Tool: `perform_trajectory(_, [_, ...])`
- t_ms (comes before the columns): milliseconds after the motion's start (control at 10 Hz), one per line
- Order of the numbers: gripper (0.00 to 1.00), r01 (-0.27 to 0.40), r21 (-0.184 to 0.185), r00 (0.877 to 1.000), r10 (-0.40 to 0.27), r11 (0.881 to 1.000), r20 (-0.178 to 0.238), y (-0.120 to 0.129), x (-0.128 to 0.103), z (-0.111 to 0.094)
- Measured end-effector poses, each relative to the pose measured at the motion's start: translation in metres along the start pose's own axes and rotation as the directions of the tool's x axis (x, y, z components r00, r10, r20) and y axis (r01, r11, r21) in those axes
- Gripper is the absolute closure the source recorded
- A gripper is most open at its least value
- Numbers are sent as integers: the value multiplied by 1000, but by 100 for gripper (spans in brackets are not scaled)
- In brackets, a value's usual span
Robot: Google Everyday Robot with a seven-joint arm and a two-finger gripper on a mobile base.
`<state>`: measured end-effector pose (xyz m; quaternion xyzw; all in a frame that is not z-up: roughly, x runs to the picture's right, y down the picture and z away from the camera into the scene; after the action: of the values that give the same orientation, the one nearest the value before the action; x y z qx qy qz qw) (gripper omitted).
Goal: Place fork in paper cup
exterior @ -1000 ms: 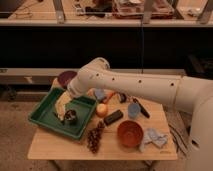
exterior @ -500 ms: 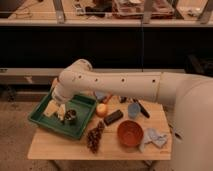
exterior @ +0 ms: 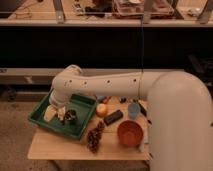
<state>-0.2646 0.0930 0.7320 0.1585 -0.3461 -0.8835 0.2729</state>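
My gripper [exterior: 63,113] hangs at the end of the white arm, low over the green tray [exterior: 80,128] on the table's left side, and stands open. A cream-white round thing that looks like the paper cup [exterior: 50,114] sits in the tray just right of the gripper. A small dark round object [exterior: 71,116] lies in the tray just right of it. I cannot make out the fork; it may be hidden under the arm or the gripper.
On the wooden table [exterior: 55,148] right of the tray are an orange fruit [exterior: 102,110], a black bar [exterior: 113,117], a blue cup [exterior: 133,110], an orange-red bowl [exterior: 130,133] and a dark grape-like cluster [exterior: 93,138]. A dark shelf runs behind the table.
The arm has swung left and toward the camera, now covering the purple bowl behind the tray. The gripper has come down lower over the tray.
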Motion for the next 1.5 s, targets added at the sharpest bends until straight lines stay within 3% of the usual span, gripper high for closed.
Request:
perform_trajectory(200, [25, -20, -27, 999, 21, 999, 37, -3, 5, 9])
perform_trajectory(300, [25, -34, -58, 998, 37, 998, 52, -6, 6, 14])
perform_trajectory(900, [25, -120, -111, 988, 129, 987, 84, 2, -1, 34])
perform_trajectory(1100, [36, -117, -132, 987, 129, 984, 92, 8, -2, 41])
perform_trajectory(1500, [76, -97, -136, 989, 111, 986, 97, 8, -4, 55])
